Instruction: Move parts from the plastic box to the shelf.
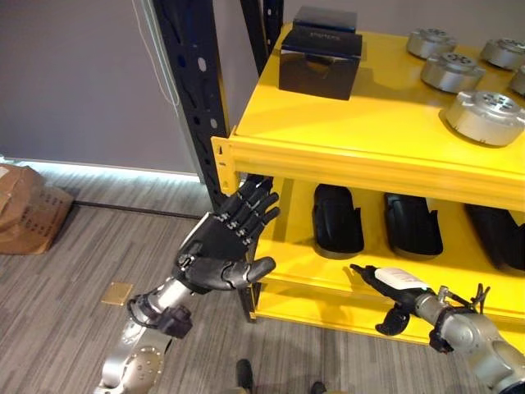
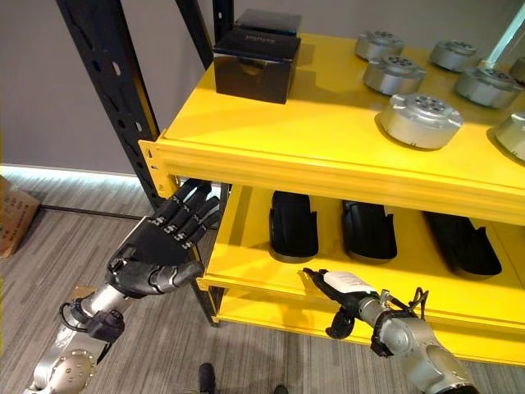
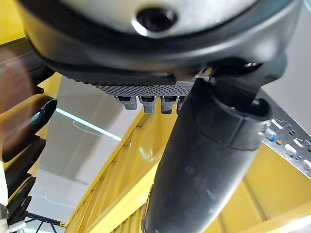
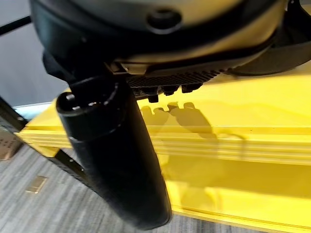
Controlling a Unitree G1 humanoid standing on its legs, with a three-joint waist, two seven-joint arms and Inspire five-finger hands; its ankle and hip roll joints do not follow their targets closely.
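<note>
Parts (image 1: pixel 337 218) sit on our yellow shelf (image 1: pixel 344 152); both hands empty, left hand (image 1: pixel 228 242) with fingers straight beside the post (image 1: pixel 195 90), right hand (image 2: pixel 344 287) flat by the lower lip, where, we judge, either could snag when drawn back.
</note>
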